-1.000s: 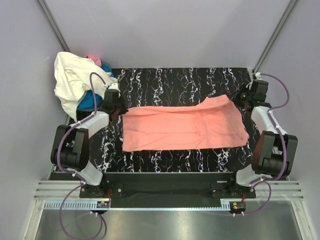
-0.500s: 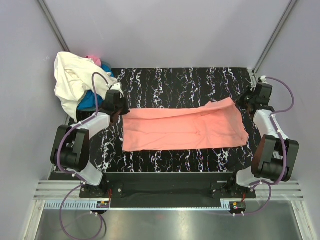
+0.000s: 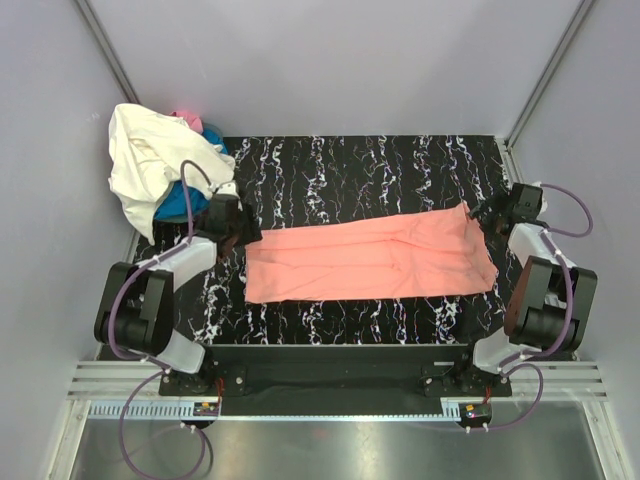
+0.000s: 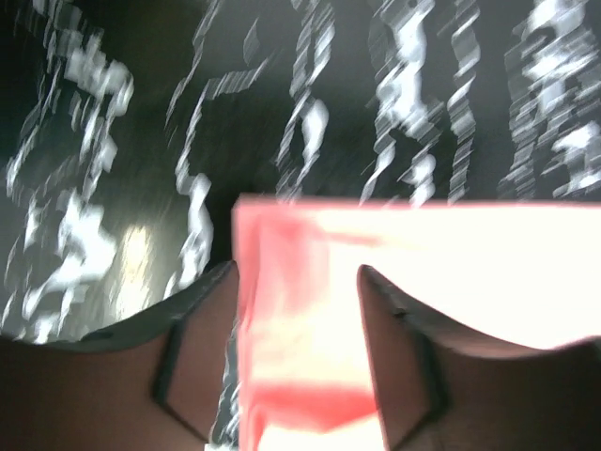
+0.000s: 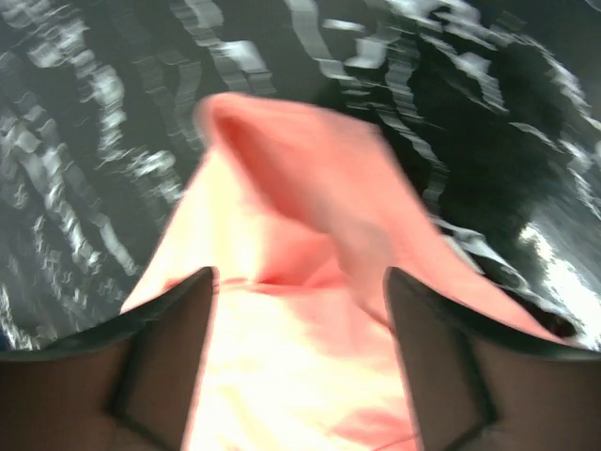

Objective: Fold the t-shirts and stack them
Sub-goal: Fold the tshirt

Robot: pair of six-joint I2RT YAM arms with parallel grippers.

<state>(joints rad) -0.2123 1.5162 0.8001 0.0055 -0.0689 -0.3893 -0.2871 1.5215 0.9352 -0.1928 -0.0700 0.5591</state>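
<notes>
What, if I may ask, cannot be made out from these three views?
- Top view: the blue shirt and the hot-pink cloth lie mostly under the cream-white shirt, so their shapes are hidden.
- Left wrist view: motion blur and glare wash out the salmon-pink shirt, and its folds are unreadable.
- Right wrist view: everything is blurred, and the lower edge cuts the salmon-pink shirt off.
</notes>
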